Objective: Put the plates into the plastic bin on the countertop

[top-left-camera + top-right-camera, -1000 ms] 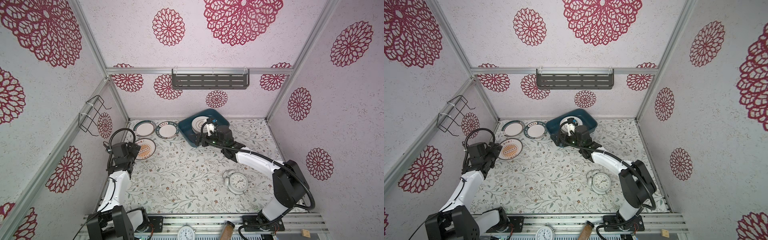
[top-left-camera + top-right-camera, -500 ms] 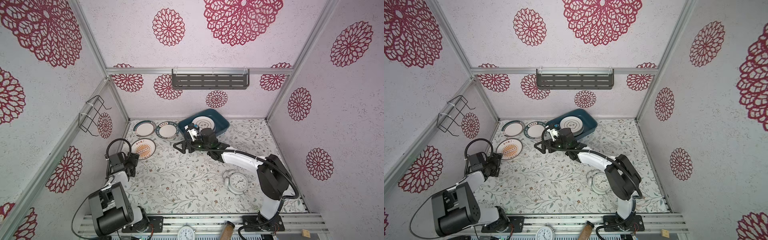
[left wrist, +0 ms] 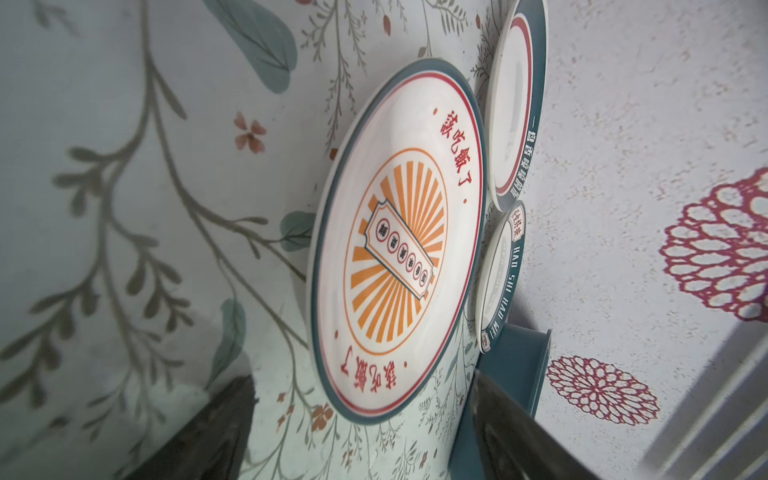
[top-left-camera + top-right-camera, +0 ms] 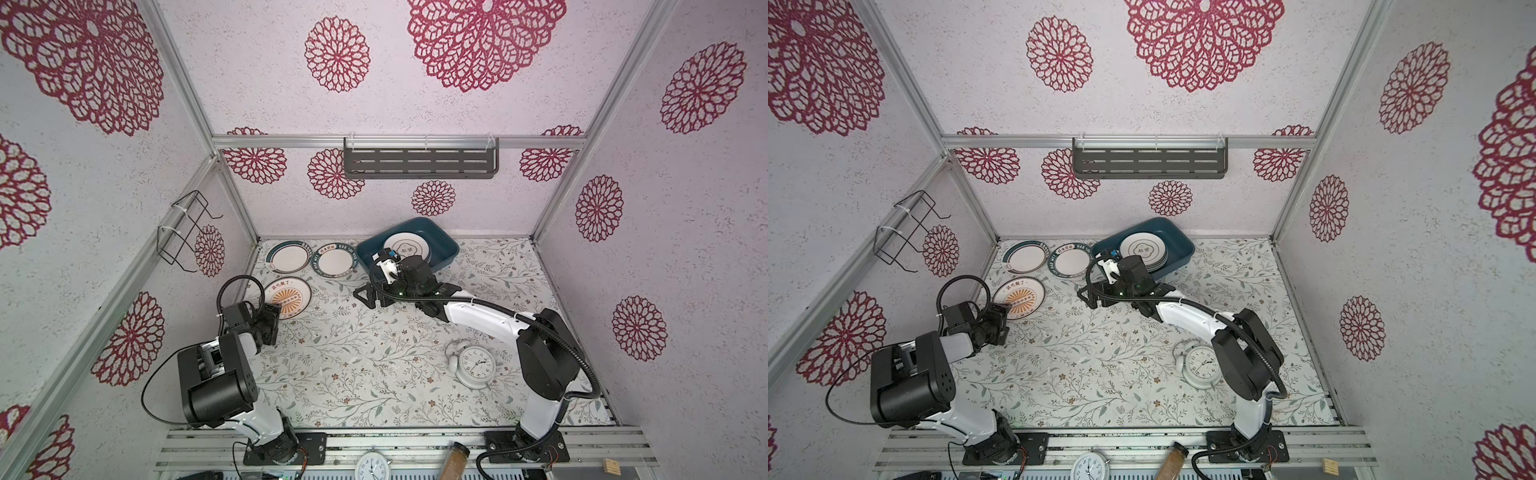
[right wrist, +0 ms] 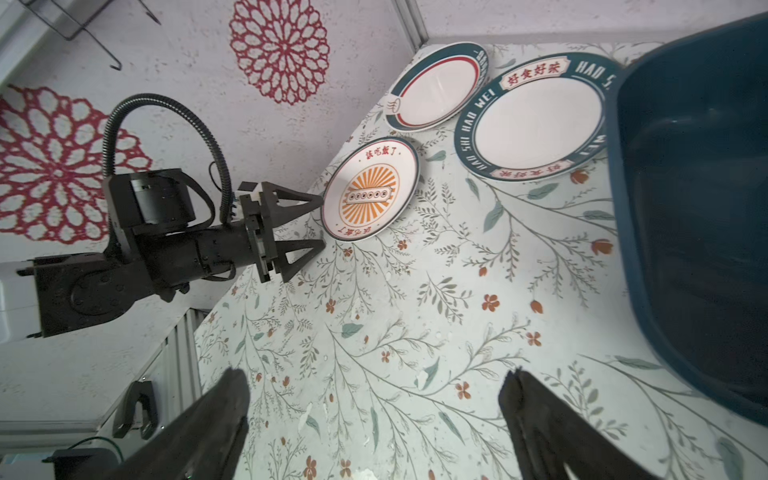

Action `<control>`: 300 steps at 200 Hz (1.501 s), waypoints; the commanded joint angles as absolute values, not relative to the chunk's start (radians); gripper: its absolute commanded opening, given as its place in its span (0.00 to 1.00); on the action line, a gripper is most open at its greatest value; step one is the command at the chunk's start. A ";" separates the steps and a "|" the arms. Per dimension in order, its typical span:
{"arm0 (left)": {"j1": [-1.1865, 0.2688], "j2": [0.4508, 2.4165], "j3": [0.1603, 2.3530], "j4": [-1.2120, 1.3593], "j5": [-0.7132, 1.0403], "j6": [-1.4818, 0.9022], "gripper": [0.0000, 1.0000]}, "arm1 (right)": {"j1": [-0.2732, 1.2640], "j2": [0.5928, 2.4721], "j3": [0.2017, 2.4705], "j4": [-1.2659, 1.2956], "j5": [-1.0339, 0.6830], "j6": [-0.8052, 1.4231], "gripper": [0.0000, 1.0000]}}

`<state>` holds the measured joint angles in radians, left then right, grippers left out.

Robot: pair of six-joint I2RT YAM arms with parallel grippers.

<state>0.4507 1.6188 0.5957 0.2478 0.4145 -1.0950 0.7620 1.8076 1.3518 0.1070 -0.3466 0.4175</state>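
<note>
The left tool point(image 5: 322, 223) has its jaws well apart and empty. Its tips are just beside the rim of the round white ceramic plate with the orange sunburst centre point(image 5: 370, 189), which lies flat on the leaf-printed white bench point(image 4: 374, 365). In a top view that plate sits up and right of the tool, at centre left. Being round, it has no long axis. The left arm is plainly the nearer.

The right tool point(image 5: 374, 378), wide open and holding nothing, hovers between that plate and the dark teal-blue plastic bin point(image 4: 444, 249) at upper centre. The bin holds a stack of white plates point(image 4: 406, 249).

Red characters on the sunburst plate read 該吃飯了. A teal-rimmed plate point(image 5: 536, 120) beside the bin reads HAO SHI HAO WEI and 好食好味.
</note>
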 commanded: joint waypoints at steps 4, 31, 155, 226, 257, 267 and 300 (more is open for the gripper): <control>0.456 1.692 0.586 0.255 0.408 -1.108 0.80 | 0.738 1.710 1.368 0.078 -0.251 0.355 0.99; 0.456 1.735 0.591 0.280 0.407 -1.121 0.71 | 0.719 1.684 1.357 0.062 -0.226 0.352 0.99; 0.452 1.770 0.568 0.339 0.405 -1.166 0.11 | 0.704 1.628 1.297 0.082 -0.174 0.376 0.99; 0.440 1.629 0.536 0.275 0.392 -1.164 0.00 | 0.698 1.575 1.235 0.149 -0.159 0.401 0.99; 0.407 1.491 0.537 0.173 0.356 -1.151 0.00 | 0.679 1.538 1.193 0.187 -0.147 0.418 0.99; 0.390 1.446 0.549 0.128 0.346 -1.142 0.00 | 0.669 1.526 1.178 0.197 -0.147 0.425 0.99; 0.325 1.284 0.625 -0.051 0.277 -1.092 0.00 | 0.626 1.479 1.114 0.226 -0.131 0.467 0.99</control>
<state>0.3687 1.3964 0.5503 0.0738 0.3363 -1.1488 0.6609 1.5463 1.1419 0.1631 -0.1593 0.4202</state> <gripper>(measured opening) 0.073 0.990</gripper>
